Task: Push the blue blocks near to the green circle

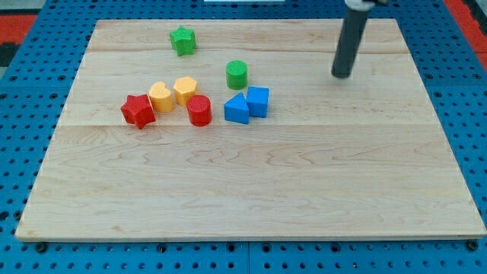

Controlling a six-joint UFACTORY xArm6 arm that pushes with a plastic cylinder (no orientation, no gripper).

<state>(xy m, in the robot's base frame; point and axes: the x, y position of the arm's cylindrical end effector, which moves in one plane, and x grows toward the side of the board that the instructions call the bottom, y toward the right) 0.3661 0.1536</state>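
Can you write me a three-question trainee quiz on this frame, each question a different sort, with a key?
1. True or false: my tip touches the blue cube.
2. Which block lies nearest the green cylinder? A) green star B) blue triangular block C) red star
3. Fill in: between the yellow heart and the blue triangular block lie the yellow hexagonal block and the red ____.

Key: 1 false, the tip stands apart, toward the view's right and top of both blue blocks. 2 B. 3 cylinder.
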